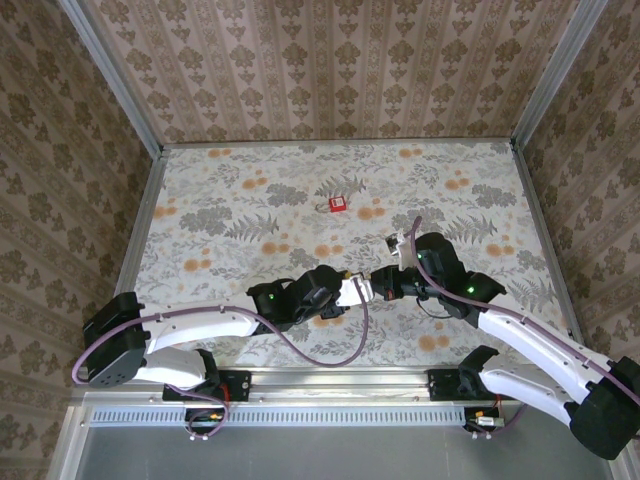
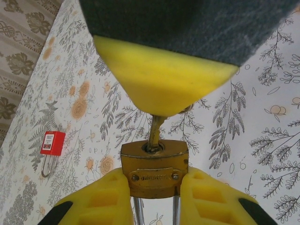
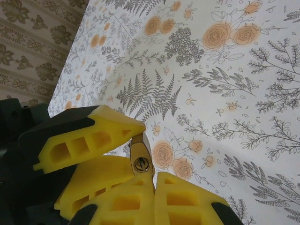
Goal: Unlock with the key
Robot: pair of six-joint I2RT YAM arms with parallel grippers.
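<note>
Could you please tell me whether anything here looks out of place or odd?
Only the small red padlock, lying flat on the floral table apart from both arms. The brass padlock in the left gripper has the metal key inserted; nothing looks damaged.

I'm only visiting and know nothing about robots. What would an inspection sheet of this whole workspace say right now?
Surface: table covered with a floral cloth.
Job's things: brass padlock held between the two arms, key standing in its keyhole.
Clutter: small red padlock lying on the cloth beyond the arms, apart from both hands.
Hands: left hand shut on the brass padlock's body; right hand shut on the key.
Cables: purple cables looping along the arms, above the cloth.
Surroundings: wallpapered walls on three sides; metal rail at the near edge.
</note>
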